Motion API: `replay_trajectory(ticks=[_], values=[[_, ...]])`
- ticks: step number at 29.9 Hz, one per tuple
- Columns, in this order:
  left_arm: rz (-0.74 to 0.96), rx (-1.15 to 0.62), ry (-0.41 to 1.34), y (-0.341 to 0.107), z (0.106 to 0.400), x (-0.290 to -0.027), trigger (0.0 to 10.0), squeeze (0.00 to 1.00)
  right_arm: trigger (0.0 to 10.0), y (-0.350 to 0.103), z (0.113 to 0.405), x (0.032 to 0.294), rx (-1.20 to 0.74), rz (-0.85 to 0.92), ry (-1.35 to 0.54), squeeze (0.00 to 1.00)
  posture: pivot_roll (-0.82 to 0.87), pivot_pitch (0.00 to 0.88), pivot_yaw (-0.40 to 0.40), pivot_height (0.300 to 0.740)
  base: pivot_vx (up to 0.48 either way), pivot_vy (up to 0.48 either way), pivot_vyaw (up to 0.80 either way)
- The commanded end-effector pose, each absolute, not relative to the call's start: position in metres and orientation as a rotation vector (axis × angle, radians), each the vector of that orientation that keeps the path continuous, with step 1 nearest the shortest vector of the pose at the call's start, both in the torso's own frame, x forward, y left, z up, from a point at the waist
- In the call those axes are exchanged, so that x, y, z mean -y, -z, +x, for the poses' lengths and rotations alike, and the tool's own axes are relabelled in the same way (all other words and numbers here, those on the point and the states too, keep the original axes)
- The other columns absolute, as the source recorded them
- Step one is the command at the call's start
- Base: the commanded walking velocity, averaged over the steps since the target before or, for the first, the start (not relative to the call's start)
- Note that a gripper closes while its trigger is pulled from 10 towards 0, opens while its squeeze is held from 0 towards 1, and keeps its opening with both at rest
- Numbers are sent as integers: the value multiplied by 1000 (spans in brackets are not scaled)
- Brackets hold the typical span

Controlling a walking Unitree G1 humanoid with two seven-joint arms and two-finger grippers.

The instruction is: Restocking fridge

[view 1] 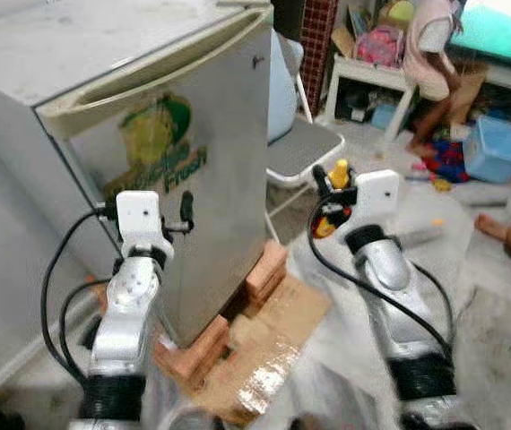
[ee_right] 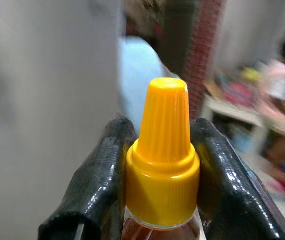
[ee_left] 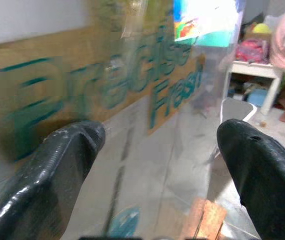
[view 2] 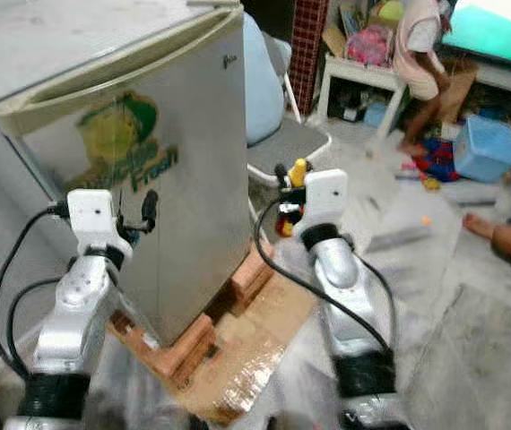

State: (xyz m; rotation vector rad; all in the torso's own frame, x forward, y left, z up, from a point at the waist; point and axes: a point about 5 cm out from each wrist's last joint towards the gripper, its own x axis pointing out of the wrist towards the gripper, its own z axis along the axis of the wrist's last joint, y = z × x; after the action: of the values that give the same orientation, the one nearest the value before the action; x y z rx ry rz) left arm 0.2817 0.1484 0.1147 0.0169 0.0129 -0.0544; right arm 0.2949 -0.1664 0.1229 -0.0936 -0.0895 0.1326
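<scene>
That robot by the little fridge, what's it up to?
It is restocking the small fridge, which stands on bricks with its door shut. The right gripper is shut on a bottle with a yellow cap, held up beside the fridge's front corner. The left gripper is open, close to the door with its green "Fresh" lettering. Behind, a person sits on a white table among scattered toys.

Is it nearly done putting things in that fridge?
Not yet. The right tool already grips a yellow-capped squeeze bottle. The open left tool is up at the grey fridge door, which looks shut. Opening it and placing the bottle inside remain.
</scene>
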Motion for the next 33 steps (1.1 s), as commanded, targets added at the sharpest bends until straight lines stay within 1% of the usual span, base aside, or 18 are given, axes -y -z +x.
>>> replay_trajectory(ticks=[1,3,4,5,7,9,11,12,14,18,21,23,28,33], values=[[24,-33,33,-113,276,-163,10000,0,10000,-138,294,163,148,-95,-144,0,24,0,-5,740,0,0,0],[64,-45,32,-109,265,-171,10000,0,10000,-129,283,172,113,-114,-134,0,31,0,-9,740,0,0,0],[92,-63,30,-104,254,-179,10000,0,10000,-121,270,180,75,-127,-124,0,34,0,-10,740,0,0,0],[92,-63,30,-104,254,-179,10000,0,10000,-121,270,180,75,-127,-124,0,34,0,-10,740,0,0,0],[113,-87,23,-99,238,-190,10000,0,10000,-112,255,189,26,-140,-112,0,36,0,-12,740,0,0,0],[115,-88,37,-98,234,-190,10000,0,10000,-110,251,190,18,-147,-113,0,37,0,-12,740,0,0,0],[100,-93,123,-97,223,-186,10000,0,10000,-106,245,193,-11,-154,-113,0,41,0,-16,740,0,0,0],[100,-93,123,-97,223,-186,10000,0,10000,-106,245,193,-11,-154,-113,0,41,0,-16,740,0,0,0],[72,-105,178,-97,220,-181,10000,0,10000,-104,247,191,-33,-149,-120,0,43,0,-19,740,0,0,0],[70,-130,167,-95,218,-183,10000,0,10000,-106,249,190,-36,-143,-127,0,47,0,-23,740,0,146,0],[82,-140,178,-94,214,-185,10000,0,10000,-106,250,190,-41,-144,-131,0,51,0,-27,740,0,460,0],[101,-157,241,-91,209,-179,10000,0,10000,-105,251,190,-49,-144,-136,0,54,0,-30,740,0,433,0],[107,-170,283,-90,207,-173,10000,0,10000,-104,253,188,-65,-151,-149,0,55,0,-31,740,0,427,0],[119,-169,291,-90,209,-173,10000,0,10000,-101,255,188,-80,-155,-152,0,55,0,-33,740,-256,409,0]])
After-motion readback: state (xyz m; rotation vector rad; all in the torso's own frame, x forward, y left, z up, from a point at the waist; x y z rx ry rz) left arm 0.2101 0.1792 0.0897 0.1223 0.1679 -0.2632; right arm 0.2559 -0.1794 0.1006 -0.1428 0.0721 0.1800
